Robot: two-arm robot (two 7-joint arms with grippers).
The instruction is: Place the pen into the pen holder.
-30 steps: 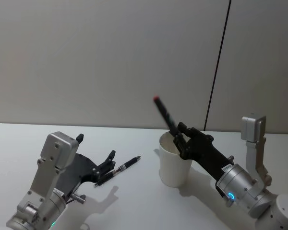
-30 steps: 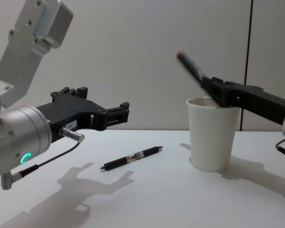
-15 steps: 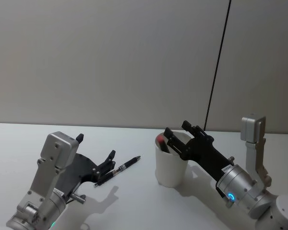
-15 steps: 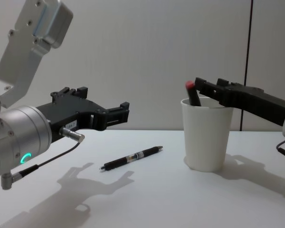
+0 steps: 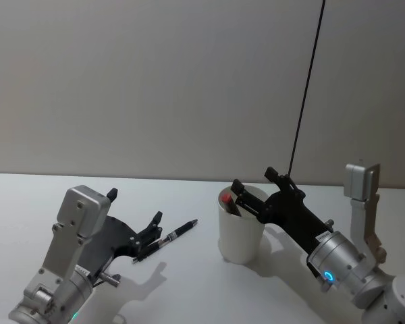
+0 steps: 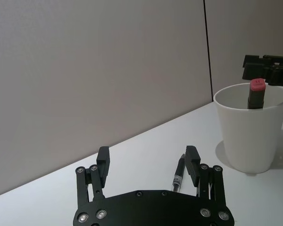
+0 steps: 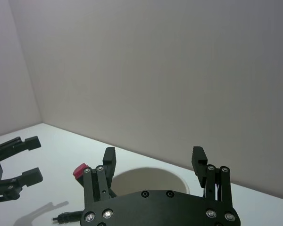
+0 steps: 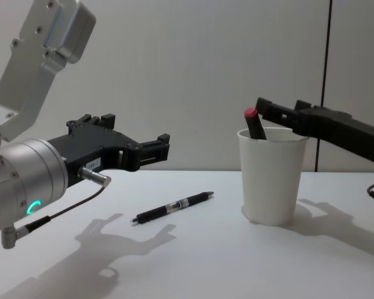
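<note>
right gripper (image 5: 255, 182) spread, arm reaching in from lower right over the pen holder (image 5: 239, 236) at centre, red-capped pen (image 5: 227, 201) leaning inside, apparently clear of the fingers; left gripper (image 5: 135, 206) spread, lower left, beside second pen (image 5: 172, 235).

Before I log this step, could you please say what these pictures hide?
Red-capped pen, lower end: inside the pen holder, chest and head views.
Black pen, near end: left wrist view, behind the left gripper.
Pen holder base: right wrist view, behind the right gripper.
</note>
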